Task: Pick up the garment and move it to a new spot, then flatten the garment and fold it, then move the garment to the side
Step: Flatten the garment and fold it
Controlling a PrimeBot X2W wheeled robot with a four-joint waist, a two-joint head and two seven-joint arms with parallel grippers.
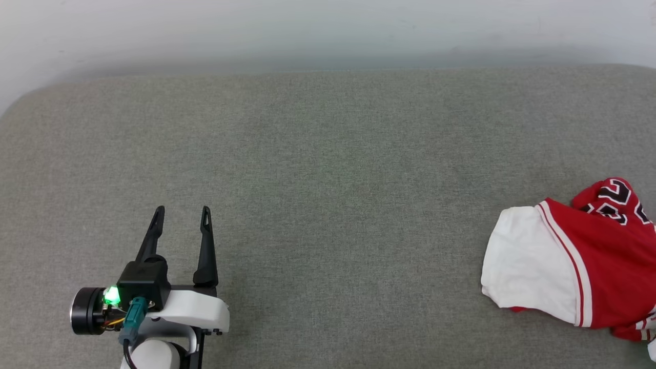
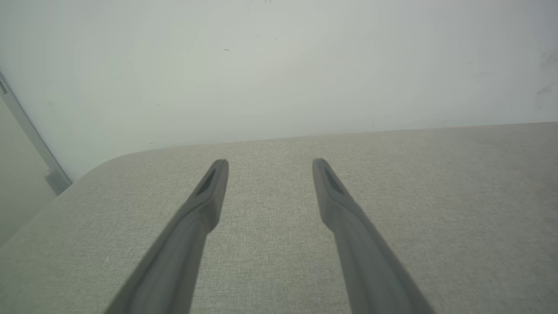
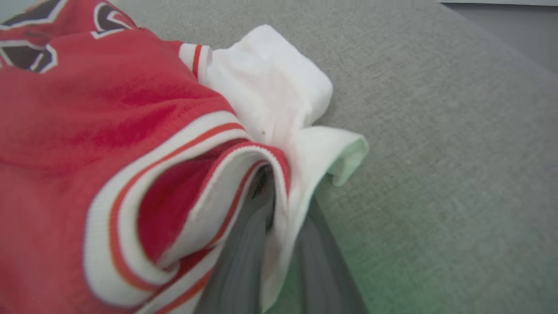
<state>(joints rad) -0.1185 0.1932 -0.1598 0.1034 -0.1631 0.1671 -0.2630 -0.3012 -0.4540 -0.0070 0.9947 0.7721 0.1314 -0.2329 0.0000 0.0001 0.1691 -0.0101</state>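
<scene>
A grey woven-fabric tabletop (image 1: 328,169) with rounded corners stretched across the head view, with a pale blank wall (image 1: 328,31) behind its far edge.

A crumpled red jersey-style T-shirt with white short sleeves (image 1: 589,256) lay bunched on the tabletop's right side, towards its near edge, and ran out of the head view there. One white sleeve (image 1: 523,256) spread flat on the tabletop, pointing towards its middle. A red-and-white striped band edged the sleeve where it met the red body. Black lettering outlined in white (image 1: 612,197) showed on a raised fold at the shirt's far side.

In the right wrist view, the right pincer (image 3: 285,200) reached into the heap at the striped trim. Its two dark fingers were blurred and stood narrow, close together, with a fold of white hem pinched between them. The fingertips were buried in the cloth. A faint green tint lay on the tabletop just beside them.

The left pincer (image 1: 183,210) hovered over the tabletop's left side, near its front edge and well apart from the shirt. Its two long dark fingers were spread wide with nothing between them, pointing towards the tabletop's far edge. A small green light (image 1: 111,294) glowed on the wrist behind the fingers.
</scene>
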